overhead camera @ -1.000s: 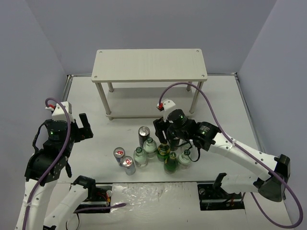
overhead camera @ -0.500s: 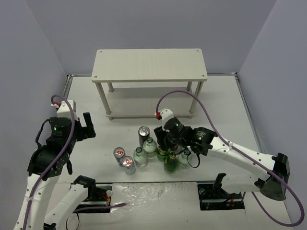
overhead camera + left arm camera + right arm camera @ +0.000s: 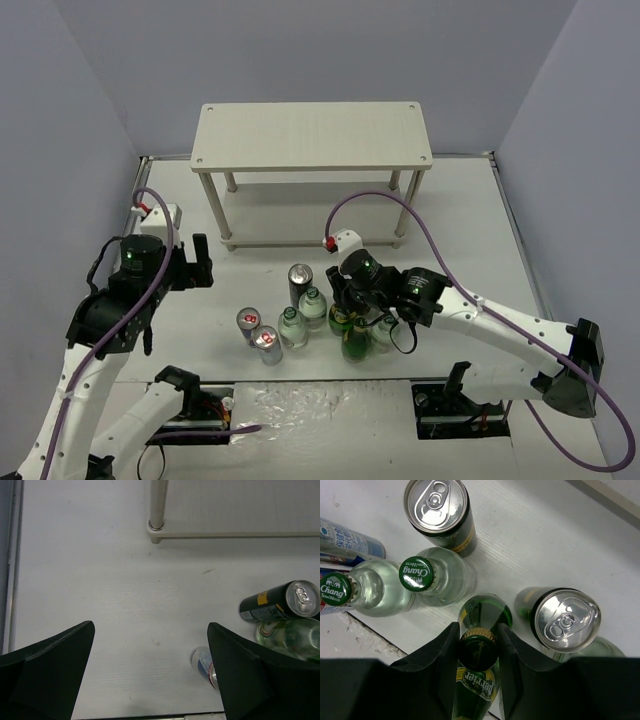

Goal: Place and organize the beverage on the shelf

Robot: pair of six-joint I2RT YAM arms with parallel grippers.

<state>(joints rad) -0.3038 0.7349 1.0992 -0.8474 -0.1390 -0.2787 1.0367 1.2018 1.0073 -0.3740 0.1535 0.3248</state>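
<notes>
**Right gripper pinches a Perrier bottle within the drinks cluster**

The right gripper (image 3: 478, 630) sits low among the drinks. Its two fingers press against either side of the cap and neck of a dark-green Perrier bottle (image 3: 478, 653). A black can (image 3: 565, 621) stands just beside that bottle, and a second black can (image 3: 437, 505) stands farther off. Two clear Chang bottles (image 3: 415, 574) with green caps stand close by. Two silver-blue-red cans (image 3: 268, 343) mark the cluster's left edge. All of these stand upright on the white tabletop (image 3: 460, 220), in front of the shelf (image 3: 312, 135) and apart from it. The left gripper (image 3: 150, 675) hangs above the tabletop left of the cluster, its fingers spread wide.
</notes>
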